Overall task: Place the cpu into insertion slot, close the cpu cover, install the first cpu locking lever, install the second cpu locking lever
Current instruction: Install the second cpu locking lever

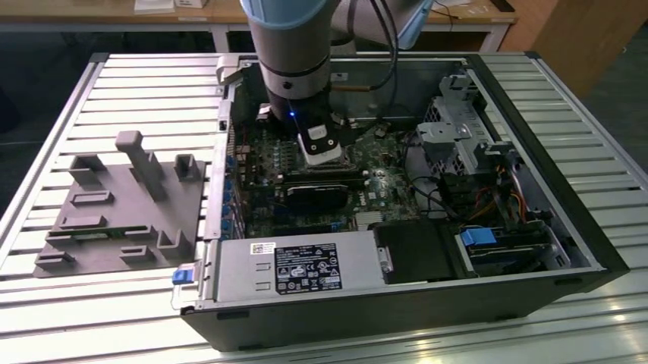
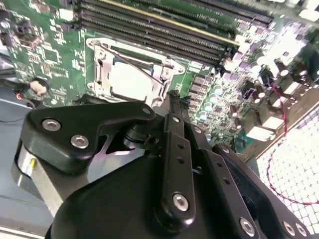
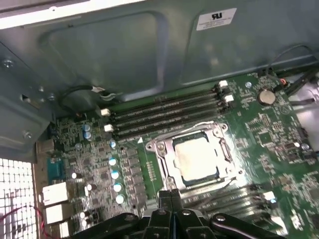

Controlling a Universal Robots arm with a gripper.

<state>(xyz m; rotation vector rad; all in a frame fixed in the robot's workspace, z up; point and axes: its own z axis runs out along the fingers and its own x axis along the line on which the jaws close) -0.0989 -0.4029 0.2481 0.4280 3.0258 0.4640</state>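
The cpu (image 3: 197, 157) (image 2: 129, 79) lies with its silvery top up inside the insertion slot (image 3: 225, 160) on the green board. The cpu cover (image 3: 167, 149) (image 2: 102, 69), a thin silver frame, lies flat around it. A thin wire locking lever (image 2: 139, 63) crosses one corner of the cpu at a slant, and another lever (image 3: 199, 123) runs along the socket's edge; I cannot tell whether they are latched. My gripper (image 3: 169, 196) (image 2: 174, 99) (image 1: 326, 161) hovers just beside the socket, fingers pressed together and holding nothing.
The open computer case (image 1: 567, 227) walls in the board. A black ribbed block (image 1: 314, 189) sits by the socket, memory slots (image 3: 164, 112) run beside it. A grey power supply (image 1: 294, 269), a drive cage (image 1: 456, 144) and loose cables (image 1: 435, 197) crowd the edges. A grey fixture (image 1: 121, 205) stands outside.
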